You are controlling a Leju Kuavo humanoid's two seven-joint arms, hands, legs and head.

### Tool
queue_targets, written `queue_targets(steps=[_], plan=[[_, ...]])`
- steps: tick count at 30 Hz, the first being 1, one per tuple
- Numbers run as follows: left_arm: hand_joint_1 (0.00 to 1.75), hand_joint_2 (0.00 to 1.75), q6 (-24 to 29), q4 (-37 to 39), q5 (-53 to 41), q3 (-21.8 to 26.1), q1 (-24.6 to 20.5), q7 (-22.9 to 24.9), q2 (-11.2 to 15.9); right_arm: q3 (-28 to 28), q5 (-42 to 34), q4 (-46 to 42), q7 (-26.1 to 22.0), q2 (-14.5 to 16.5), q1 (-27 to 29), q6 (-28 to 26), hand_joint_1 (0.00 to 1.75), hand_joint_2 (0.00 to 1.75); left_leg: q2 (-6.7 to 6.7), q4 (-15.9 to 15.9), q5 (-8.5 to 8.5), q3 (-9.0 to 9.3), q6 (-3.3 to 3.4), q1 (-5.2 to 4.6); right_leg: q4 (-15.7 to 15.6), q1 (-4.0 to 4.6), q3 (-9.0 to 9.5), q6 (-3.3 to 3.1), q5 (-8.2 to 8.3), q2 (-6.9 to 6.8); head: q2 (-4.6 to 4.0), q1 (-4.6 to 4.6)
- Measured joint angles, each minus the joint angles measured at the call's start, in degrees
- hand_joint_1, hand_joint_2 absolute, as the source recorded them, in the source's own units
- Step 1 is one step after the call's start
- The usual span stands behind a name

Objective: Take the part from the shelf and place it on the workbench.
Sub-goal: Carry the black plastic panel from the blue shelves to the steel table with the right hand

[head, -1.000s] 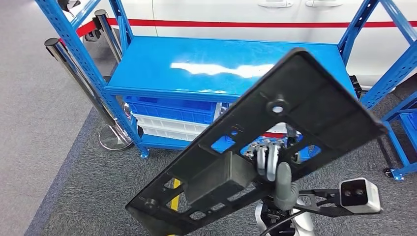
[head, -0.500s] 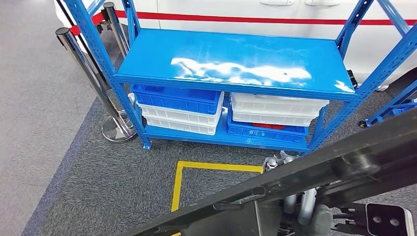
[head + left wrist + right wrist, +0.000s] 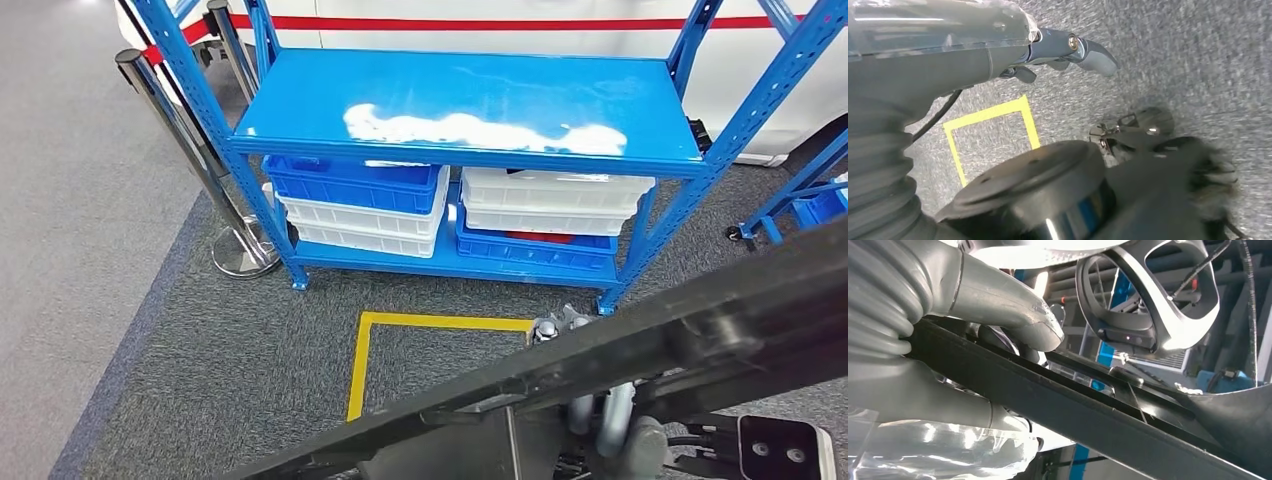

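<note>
A large black plastic part (image 3: 640, 345) with cut-outs crosses the lower right of the head view almost edge-on, slanting up to the right. My right hand (image 3: 605, 420) grips it from beneath, near its middle. In the right wrist view the thick grey thumb (image 3: 1013, 310) presses on one face of the part (image 3: 1073, 410) while the rest of the hand lies under the other. The blue shelf (image 3: 470, 95) stands ahead with a bare top board. My left hand (image 3: 1083, 50) hangs over the grey carpet, holding nothing, its fingers apart.
Blue bins (image 3: 355, 185) and white bins (image 3: 555, 195) are stacked on the shelf's lower level. A chrome stanchion (image 3: 175, 130) stands at its left. Yellow floor tape (image 3: 360, 365) marks the carpet in front. A white car (image 3: 500, 10) is behind, and another blue rack (image 3: 800, 200) at the right.
The part has swung from a raised, face-on tilt down to a low, edge-on pose, uncovering the shelf. The camera has shifted, and the shelf now looks slightly farther off.
</note>
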Motion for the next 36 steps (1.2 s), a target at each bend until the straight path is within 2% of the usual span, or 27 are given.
queue_targets(steps=[1,2,3,5,6,7,9,10,11,12,13,15,16,17,18,20,21,23,25,26,27,28,30,32,33,34,36], plan=[[0.00,1.75,0.03,0.00,0.08,-0.02,0.00,-0.24,0.00,0.01,0.01,0.03,0.04,0.00,-0.15,-0.25,1.75,1.75,-0.05,-3.49,0.13,2.15,0.27,-0.10,0.05,0.03,-0.36,0.29,0.44,0.00,0.00,0.01],[0.00,1.75,0.05,0.00,0.19,-0.03,-0.01,-0.43,-0.04,0.03,-0.05,0.06,0.15,0.00,-0.34,-0.57,1.75,1.75,-0.10,-5.74,-0.13,3.27,0.59,-0.26,0.05,0.04,-0.59,0.64,0.89,-0.07,0.00,0.02],[0.00,1.75,0.08,0.00,0.37,-0.02,-0.01,-0.53,-0.11,0.09,-0.18,0.09,0.27,-0.01,-0.56,-0.94,1.75,1.75,-0.13,-6.72,-0.37,3.53,0.95,-0.45,-0.04,0.01,-0.73,1.02,1.36,-0.15,0.00,0.03],[0.00,1.75,0.11,0.00,0.67,-0.01,0.04,-0.52,-0.37,0.22,-0.58,0.19,0.45,-0.02,-0.89,-1.50,1.75,1.75,-0.04,-7.14,0.45,2.88,1.78,-0.45,-0.15,-0.09,-0.93,1.74,1.88,-0.22,0.00,0.05],[0.00,1.75,0.11,0.00,0.78,-0.01,0.06,-0.48,-0.49,0.26,-0.76,0.23,0.48,-0.04,-1.01,-1.63,1.75,1.75,0.07,-7.31,1.05,2.54,2.24,-0.35,0.40,-0.12,-1.24,2.03,1.10,-0.14,0.00,0.07],[0.00,1.75,0.11,0.00,0.81,-0.01,0.04,-0.40,-0.62,0.28,-0.91,0.29,0.61,-0.09,-1.10,-1.73,1.75,1.75,0.19,-7.50,1.70,2.10,2.68,-0.23,1.96,-0.13,-1.85,2.25,-0.70,-0.04,0.00,0.09],[0.00,1.75,0.04,0.00,0.83,-0.01,-0.01,-0.07,-0.90,0.32,-1.13,0.46,1.21,-0.25,-1.21,-2.12,1.75,1.75,0.33,-7.49,2.79,0.93,3.21,-0.26,8.22,-0.18,-3.77,2.57,-6.12,0.07,0.00,0.10],[0.00,1.75,-0.05,0.00,0.79,-0.01,-0.01,0.23,-1.07,0.35,-1.19,0.57,1.66,-0.37,-1.20,-2.42,1.75,1.75,0.37,-7.38,3.28,0.24,3.29,-0.32,11.82,-0.19,-4.65,2.72,-8.12,0.08,0.00,0.10],[0.00,1.75,-0.16,0.00,0.77,0.00,0.01,0.61,-1.27,0.40,-1.21,0.68,2.06,-0.50,-1.16,-2.75,1.75,1.75,0.39,-7.23,3.73,-0.48,3.27,-0.38,14.37,-0.20,-4.99,2.85,-8.89,0.08,0.00,0.10],[0.00,1.75,-0.26,0.00,0.72,0.01,0.01,1.05,-1.45,0.48,-1.20,0.76,2.39,-0.65,-1.10,-3.10,1.75,1.75,0.40,-6.99,4.12,-1.24,3.20,-0.41,15.19,-0.22,-4.50,2.92,-8.45,0.07,0.00,0.10],[0.00,1.75,-0.31,0.00,0.67,0.01,-0.01,1.47,-1.63,0.59,-1.20,0.80,2.67,-0.81,-1.05,-3.37,1.75,1.75,0.39,-6.66,4.42,-1.97,3.10,-0.42,13.89,-0.24,-2.96,2.91,-7.18,0.07,0.00,0.10],[0.00,1.75,-0.32,0.00,0.57,0.02,-0.17,2.09,-1.89,0.89,-1.24,0.82,3.13,-1.12,-0.99,-3.75,1.75,1.75,0.31,-5.76,4.77,-3.30,2.80,-0.49,6.96,-0.22,2.28,2.65,-5.16,0.06,0.00,0.10],[0.00,1.75,-0.31,0.00,0.48,0.02,-0.27,2.28,-2.01,1.07,-1.28,0.81,3.28,-1.28,-0.95,-3.80,1.75,1.75,0.28,-5.30,4.89,-3.83,2.59,-0.57,3.70,-0.10,4.41,2.36,-4.95,0.08,0.00,0.06],[0.00,1.75,-0.31,0.00,0.39,0.02,-0.37,2.40,-2.08,1.21,-1.32,0.80,3.33,-1.45,-0.87,-3.80,1.75,1.75,0.28,-4.91,5.04,-4.23,2.32,-0.64,1.47,0.03,5.68,2.07,-5.17,0.10,0.01,0.05],[0.00,1.75,-0.30,0.00,0.31,0.02,-0.47,2.48,-2.13,1.31,-1.33,0.79,3.29,-1.63,-0.76,-3.77,1.75,1.75,0.31,-4.68,5.25,-4.52,1.99,-0.69,0.53,0.18,5.97,1.71,-5.49,0.17,0.01,0.04],[0.00,1.75,-0.30,0.00,0.20,0.02,-0.58,2.55,-2.23,1.37,-1.33,0.78,3.16,-1.93,-0.51,-3.63,1.75,1.75,0.39,-4.50,5.59,-4.81,1.27,-0.60,0.23,0.16,5.43,0.85,-4.96,0.30,0.01,0.06],[0.00,1.75,-0.31,0.00,0.16,0.02,-0.61,2.55,-2.28,1.37,-1.31,0.78,3.13,-2.07,-0.43,-3.52,1.75,1.75,0.35,-4.11,5.12,-5.12,0.90,-0.54,0.12,0.07,5.15,0.39,-4.55,0.37,0.00,0.04],[0.00,1.75,-0.39,0.00,0.14,0.02,-0.69,2.42,-2.36,1.39,-1.27,0.75,3.09,-2.30,-0.34,-3.27,1.75,1.75,0.20,-0.47,1.76,-6.61,0.30,-0.37,-0.12,-0.09,4.38,-0.43,-3.73,0.53,0.00,-0.04],[0.00,1.75,-0.48,0.00,0.19,0.02,-0.83,2.06,-2.39,1.40,-1.17,0.74,3.08,-2.50,-0.15,-2.91,1.75,1.75,0.16,6.39,-2.68,-8.75,-0.05,-0.17,-0.09,0.01,3.40,-0.77,-3.07,0.85,0.00,-0.12],[0.00,1.75,-0.49,0.00,0.21,0.02,-0.89,1.89,-2.39,1.40,-1.11,0.75,3.08,-2.60,-0.03,-2.67,1.75,1.75,0.15,9.12,-3.84,-9.29,-0.12,-0.09,-0.06,0.06,2.92,-0.78,-2.73,1.06,0.00,-0.12],[0.00,1.75,-0.38,0.00,0.22,0.02,-0.92,1.79,-2.39,1.40,-1.08,0.75,3.09,-2.68,0.06,-2.49,1.75,1.75,0.14,10.28,-3.98,-9.09,-0.12,-0.05,-0.02,0.08,2.50,-0.74,-2.40,1.34,0.00,-0.13],[0.00,1.75,-0.20,0.00,0.20,0.02,-0.91,1.73,-2.39,1.39,-1.07,0.75,3.09,-2.74,0.12,-2.36,1.75,1.75,0.09,9.33,-3.07,-7.89,-0.02,-0.03,0.02,0.09,2.12,-0.67,-2.09,1.73,0.00,-0.13],[0.00,1.75,0.14,0.00,0.08,0.01,-0.76,1.62,-2.39,1.37,-1.05,0.69,3.10,-2.78,0.14,-2.28,1.75,1.75,-0.93,2.45,-0.15,-3.33,0.50,-0.02,0.09,0.05,1.56,-0.44,-1.52,2.68,0.00,-0.13],[0.00,1.75,0.21,0.00,-0.19,-0.02,-0.47,1.43,-2.39,1.36,-0.98,0.54,3.09,-2.78,0.12,-2.29,1.75,1.75,-2.86,-4.18,1.18,0.59,1.06,-0.07,0.11,-0.01,1.04,0.07,-0.90,3.58,0.00,-0.13],[0.00,1.75,0.21,0.00,-0.31,-0.04,-0.31,1.27,-2.40,1.35,-0.93,0.46,3.06,-2.78,0.15,-2.31,1.75,1.75,-3.45,-5.70,1.09,1.33,1.25,-0.17,0.08,-0.10,0.78,0.42,-0.55,3.97,0.00,-0.13],[0.00,1.75,0.20,0.00,-0.39,-0.06,-0.23,1.09,-2.42,1.32,-0.84,0.43,3.00,-2.78,0.19,-2.32,1.75,1.75,-3.38,-6.12,1.08,1.48,1.36,-0.29,-0.01,-0.16,0.56,0.84,-0.18,4.38,0.00,-0.15],[0.00,1.75,0.19,0.00,-0.54,-0.17,-0.17,0.79,-2.51,1.24,-0.46,0.32,2.66,-2.78,0.38,-2.32,1.75,1.75,-2.33,-6.80,1.67,1.39,1.83,-0.16,0.02,-0.10,0.24,1.56,0.10,4.49,0.00,-0.15]])
